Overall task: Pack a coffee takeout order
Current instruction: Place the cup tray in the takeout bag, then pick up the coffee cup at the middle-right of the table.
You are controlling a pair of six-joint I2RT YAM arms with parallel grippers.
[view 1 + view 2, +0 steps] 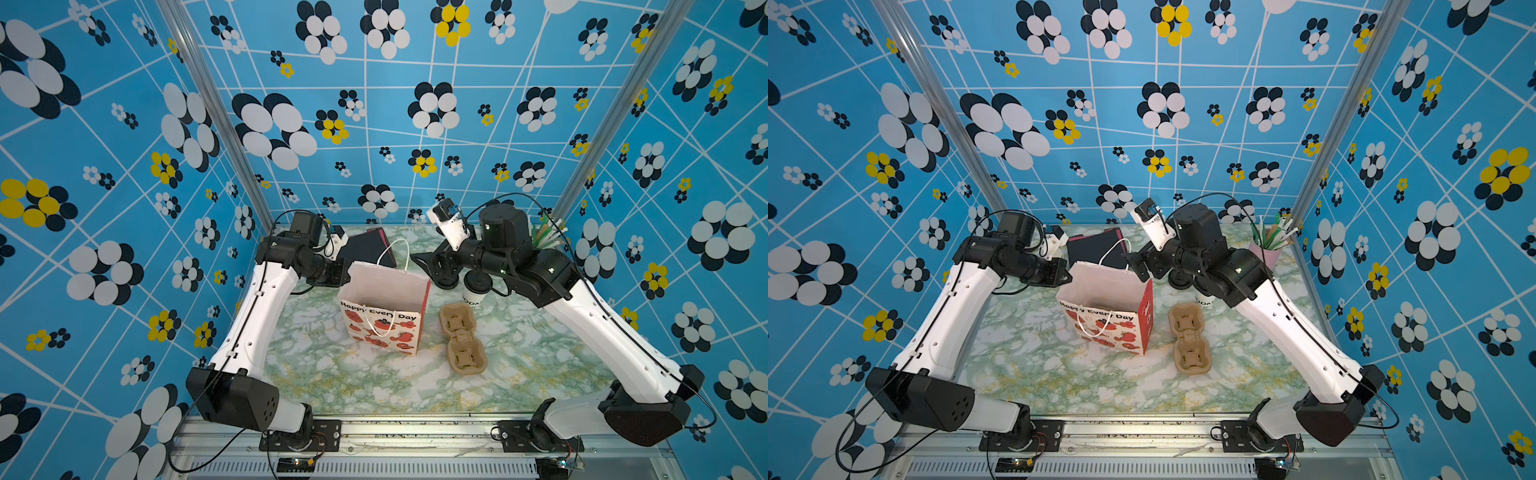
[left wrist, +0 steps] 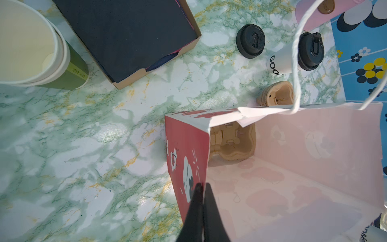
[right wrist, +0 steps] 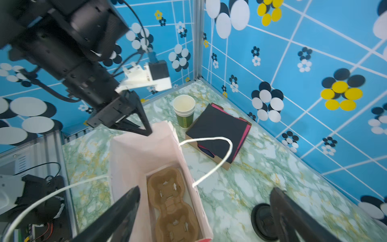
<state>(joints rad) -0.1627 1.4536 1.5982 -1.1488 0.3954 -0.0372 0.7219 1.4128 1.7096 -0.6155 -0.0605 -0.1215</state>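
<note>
Okay, in a top view lidded white cup [image 1: 473, 296] stands on bench [image 1: 332, 382] near paper bag [image 1: 384, 307]. Left wrist: left end effector [image 2: 202, 188] clamped on bag's side wall; black napkin [image 2: 125, 35] in its box [image 2: 134, 79]. Right wrist: right end effector [image 3: 204, 190] spread wide, empty; loose black lid [image 3: 261, 222] near one finger.

Stacked green cups [image 3: 184, 120]; cardboard cup carrier [image 1: 462, 338]
</note>
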